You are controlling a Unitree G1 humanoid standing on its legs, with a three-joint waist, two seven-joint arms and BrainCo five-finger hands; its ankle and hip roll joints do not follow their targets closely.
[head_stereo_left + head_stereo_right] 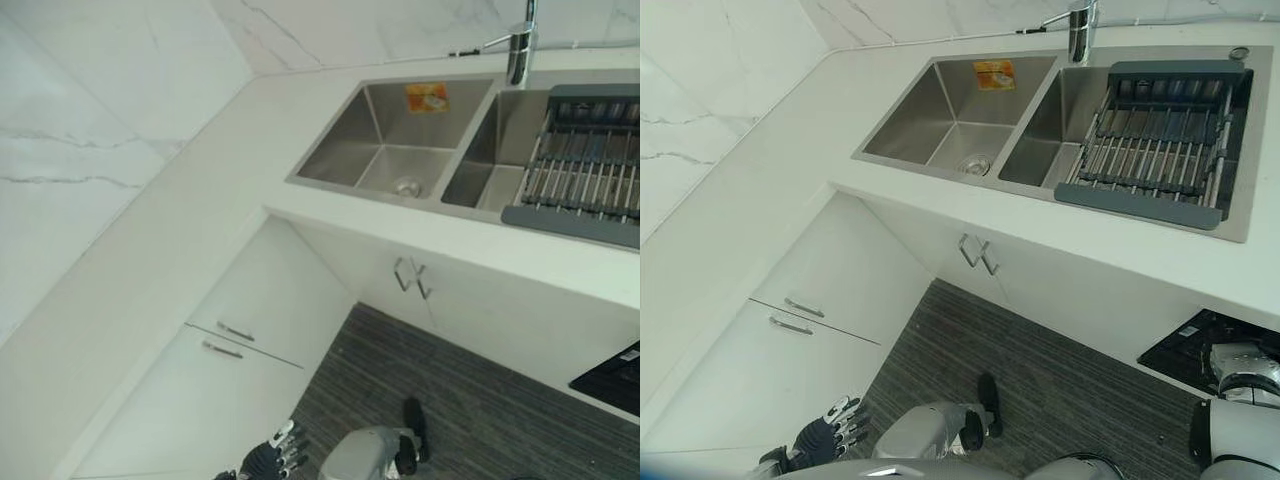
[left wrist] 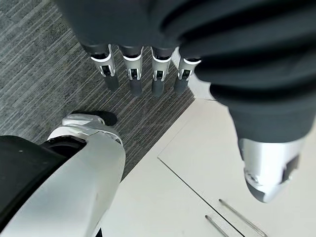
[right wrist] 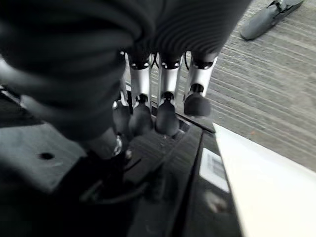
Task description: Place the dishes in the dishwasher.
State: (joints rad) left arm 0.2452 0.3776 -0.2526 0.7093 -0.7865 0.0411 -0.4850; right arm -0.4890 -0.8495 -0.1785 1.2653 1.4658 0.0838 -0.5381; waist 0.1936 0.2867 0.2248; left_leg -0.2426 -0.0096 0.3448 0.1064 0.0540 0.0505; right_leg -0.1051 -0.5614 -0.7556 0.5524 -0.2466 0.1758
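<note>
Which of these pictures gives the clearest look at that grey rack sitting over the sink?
The right eye view: the dark grey dish rack with metal bars shows whole, spanning the right basin of the steel double sink. The left eye view cuts it off at the picture's edge. The wrist views look at the floor and cabinets instead.

We see the dish rack (image 1: 585, 160) over the sink cut off by the picture's right edge in the left eye view. The dark dishwasher panel (image 1: 1200, 350) under the worktop (image 1: 1120, 240), just beside our right hand (image 3: 165, 111), is half hidden by the arm. Whether those fingertips (image 3: 196, 104) touch the panel, we cannot tell. The orange sticker (image 1: 427, 97) is too small to read.
</note>
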